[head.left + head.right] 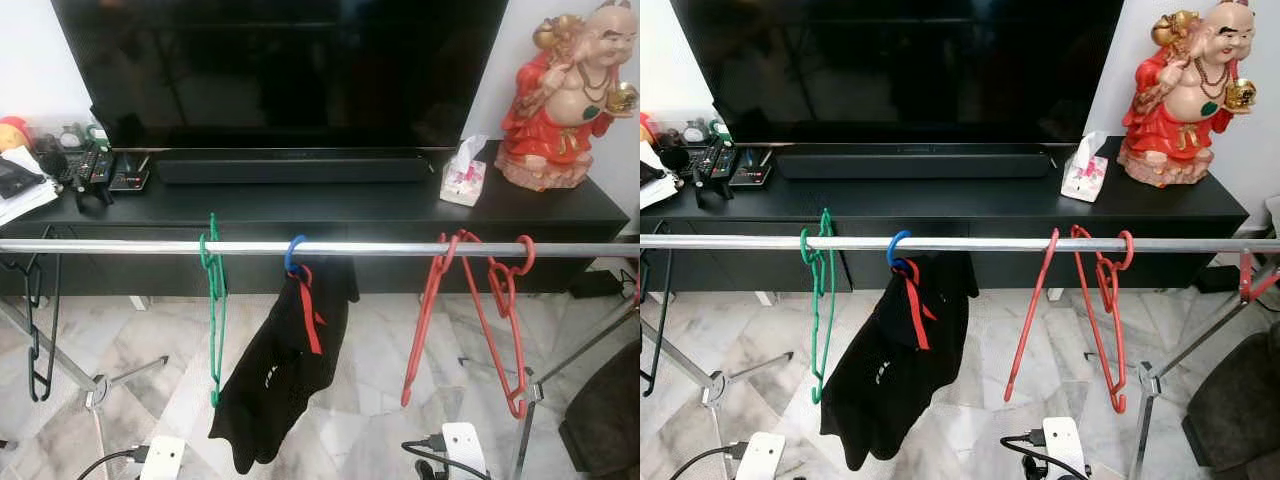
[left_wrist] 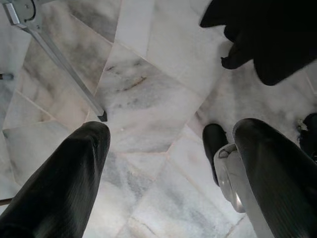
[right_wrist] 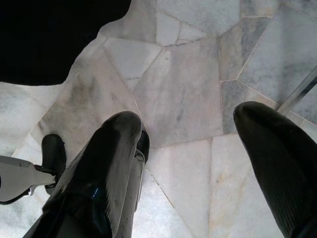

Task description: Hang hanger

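A silver rail (image 1: 130,246) runs across in front of me at console height. On it hang a green hanger (image 1: 214,300), a blue hanger (image 1: 293,254) carrying a black garment (image 1: 280,380), and two red hangers (image 1: 430,310) (image 1: 505,320). A black hanger (image 1: 38,330) hangs at the far left, and a short red fitting is on the rack's leg at the far right. My left gripper (image 2: 171,130) points down at the marble floor, open, with nothing between its fingers. My right gripper (image 3: 188,114) hangs over the floor the same way, open and empty.
Behind the rail stands a black TV console (image 1: 330,205) with a TV (image 1: 280,60), a soundbar, a tissue box (image 1: 463,172), a red statue (image 1: 565,95) and remotes (image 1: 90,168). Slanted rack legs (image 1: 80,375) (image 1: 1185,350) reach the floor on both sides. A dark seat (image 1: 605,420) is at lower right.
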Controlling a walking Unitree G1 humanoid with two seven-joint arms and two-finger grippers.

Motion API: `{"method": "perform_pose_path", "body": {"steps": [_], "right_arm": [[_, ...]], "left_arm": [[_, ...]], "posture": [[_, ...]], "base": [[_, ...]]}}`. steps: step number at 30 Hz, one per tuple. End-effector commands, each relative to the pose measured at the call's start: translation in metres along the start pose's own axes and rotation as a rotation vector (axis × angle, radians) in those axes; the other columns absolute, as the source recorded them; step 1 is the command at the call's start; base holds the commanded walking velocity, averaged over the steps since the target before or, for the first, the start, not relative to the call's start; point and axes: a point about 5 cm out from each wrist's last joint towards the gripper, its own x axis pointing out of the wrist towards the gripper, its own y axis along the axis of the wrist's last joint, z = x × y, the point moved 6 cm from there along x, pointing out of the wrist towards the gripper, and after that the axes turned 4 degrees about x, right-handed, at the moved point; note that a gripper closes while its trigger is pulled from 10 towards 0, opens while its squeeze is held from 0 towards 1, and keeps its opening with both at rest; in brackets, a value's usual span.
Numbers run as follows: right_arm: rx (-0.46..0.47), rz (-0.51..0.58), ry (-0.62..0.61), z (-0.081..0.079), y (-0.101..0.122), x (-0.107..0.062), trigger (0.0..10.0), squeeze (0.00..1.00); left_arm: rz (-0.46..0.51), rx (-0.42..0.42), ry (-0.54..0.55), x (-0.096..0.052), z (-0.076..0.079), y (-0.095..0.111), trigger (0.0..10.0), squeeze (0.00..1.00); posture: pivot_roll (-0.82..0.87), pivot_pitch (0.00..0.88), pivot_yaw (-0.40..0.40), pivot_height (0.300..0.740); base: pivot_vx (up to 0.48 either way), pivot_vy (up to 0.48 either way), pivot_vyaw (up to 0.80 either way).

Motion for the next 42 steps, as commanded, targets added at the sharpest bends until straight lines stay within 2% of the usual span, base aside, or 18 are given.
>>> {"method": "perform_pose_path", "body": {"steps": [1,42], "right_arm": [[0.008,-0.006,-0.004,0.0002,-0.0039,-0.0006,10.0,0.0],[0.017,0.0,-0.008,0.0004,-0.001,-0.0001,10.0,0.0]], "left_arm": [[-0.014,-0.001,0.004,-0.0007,0.0003,-0.0049,10.0,0.0],[-0.028,-0.002,-0.003,-0.0014,0.0043,-0.01,10.0,0.0]], "posture": [[-0.06,0.0,-0.026,0.74],[-0.06,0.0,-0.03,0.74]], "base": [[-0.244,0.0,0.0],[-0.255,0.0,0.0]]}}
